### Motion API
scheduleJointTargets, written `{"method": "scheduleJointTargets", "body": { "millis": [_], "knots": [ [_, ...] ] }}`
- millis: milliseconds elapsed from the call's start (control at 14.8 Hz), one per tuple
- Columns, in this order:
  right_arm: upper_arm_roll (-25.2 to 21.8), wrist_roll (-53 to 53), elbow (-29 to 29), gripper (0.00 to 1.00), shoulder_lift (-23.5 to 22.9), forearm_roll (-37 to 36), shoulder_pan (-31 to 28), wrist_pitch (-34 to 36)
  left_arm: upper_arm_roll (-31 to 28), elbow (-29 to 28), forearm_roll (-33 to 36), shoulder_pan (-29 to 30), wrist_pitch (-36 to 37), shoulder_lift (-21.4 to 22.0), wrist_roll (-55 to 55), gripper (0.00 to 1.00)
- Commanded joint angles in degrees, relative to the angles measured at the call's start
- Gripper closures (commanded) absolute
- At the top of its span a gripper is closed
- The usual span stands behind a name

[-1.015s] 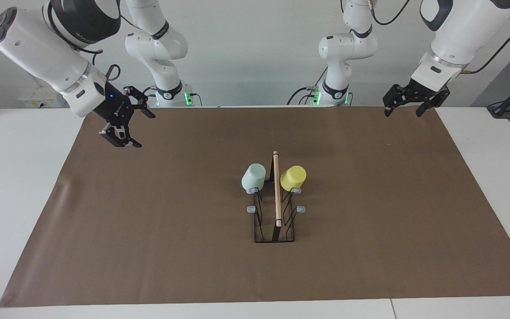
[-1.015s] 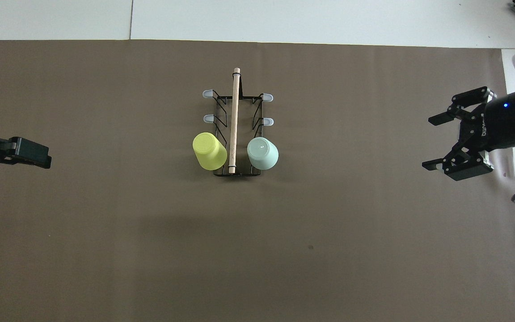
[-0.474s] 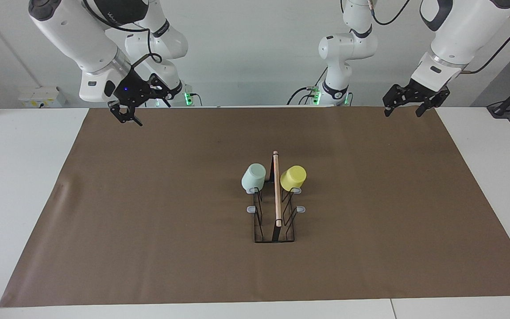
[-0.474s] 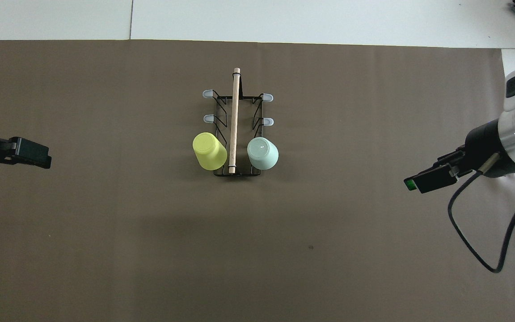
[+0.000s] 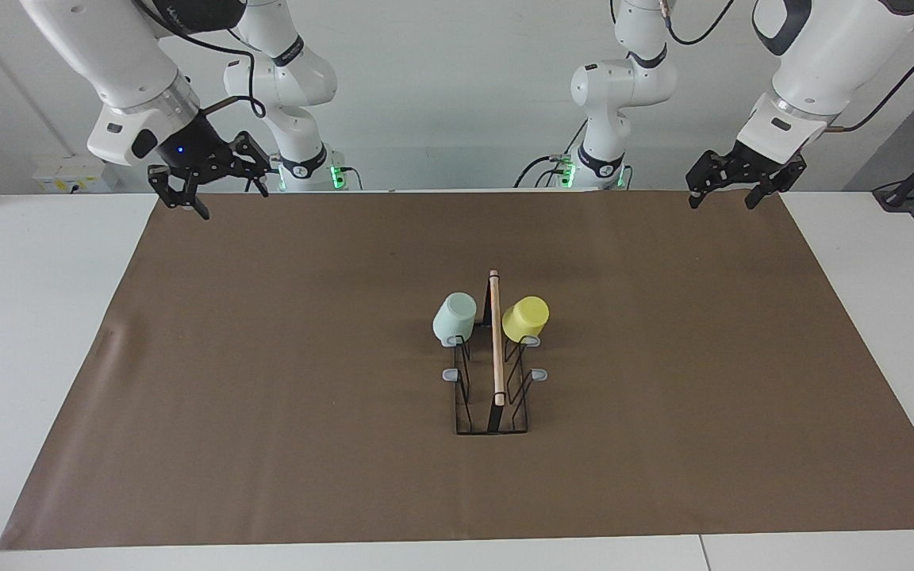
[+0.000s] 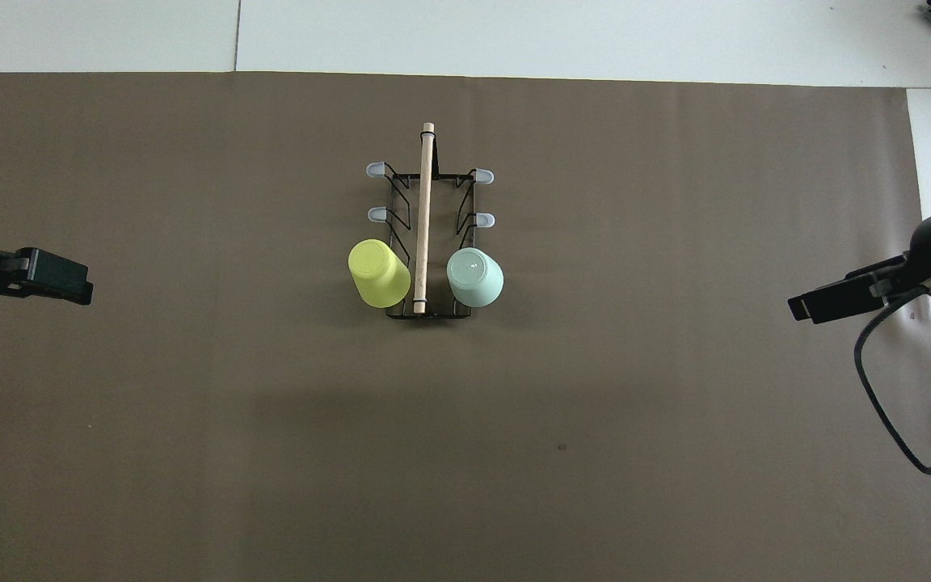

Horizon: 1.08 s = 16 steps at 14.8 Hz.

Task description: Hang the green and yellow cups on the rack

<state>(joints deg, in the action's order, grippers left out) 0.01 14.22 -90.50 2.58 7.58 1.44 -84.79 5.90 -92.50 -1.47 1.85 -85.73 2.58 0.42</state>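
Observation:
The black wire rack (image 5: 496, 412) (image 6: 401, 182) with a wooden rod on top stands mid-mat. A mint green cup (image 5: 455, 317) (image 6: 475, 277) hangs mouth-down on a prong at the end nearest the robots, on the right arm's side. Its yellow twin (image 5: 526, 319) (image 6: 378, 273) hangs on the matching prong on the left arm's side. My right gripper (image 5: 215, 194) (image 6: 825, 299) hovers open and empty over the mat's corner by its own base. My left gripper (image 5: 723, 202) (image 6: 53, 279) waits open and empty over the other near corner.
A brown mat (image 5: 282, 381) covers most of the white table (image 5: 21, 317). Several grey-tipped prongs (image 5: 451, 373) (image 6: 375, 214) on the rack stand free, farther from the robots than the cups. A cable loops down from the right arm (image 6: 894, 428).
The right arm has drawn back from over the mat toward its own base and twisted its downward-pointing gripper. The left arm, the cups and the rack have not moved.

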Motion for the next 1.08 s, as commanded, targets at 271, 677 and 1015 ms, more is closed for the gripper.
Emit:
{"method": "scheduleJointTargets", "body": {
  "millis": [271, 677, 1015],
  "knots": [
    [0.69, -8.68, 5.33, 0.00, -1.08, -2.39, 1.01, 2.79, 0.34, -1.81, 0.15, 0.70, 0.13, 1.82, 0.55, 0.00],
    [-0.19, -10.43, 10.77, 0.00, -6.00, -4.24, 1.81, 4.28, 0.34, -1.81, 0.15, 0.70, 0.13, 1.73, 0.55, 0.00],
    [0.16, -11.76, 10.69, 0.00, -6.97, -4.24, 1.72, 5.07, 0.34, -1.81, 0.15, 0.70, 0.13, 1.82, 0.55, 0.00]
  ]
}}
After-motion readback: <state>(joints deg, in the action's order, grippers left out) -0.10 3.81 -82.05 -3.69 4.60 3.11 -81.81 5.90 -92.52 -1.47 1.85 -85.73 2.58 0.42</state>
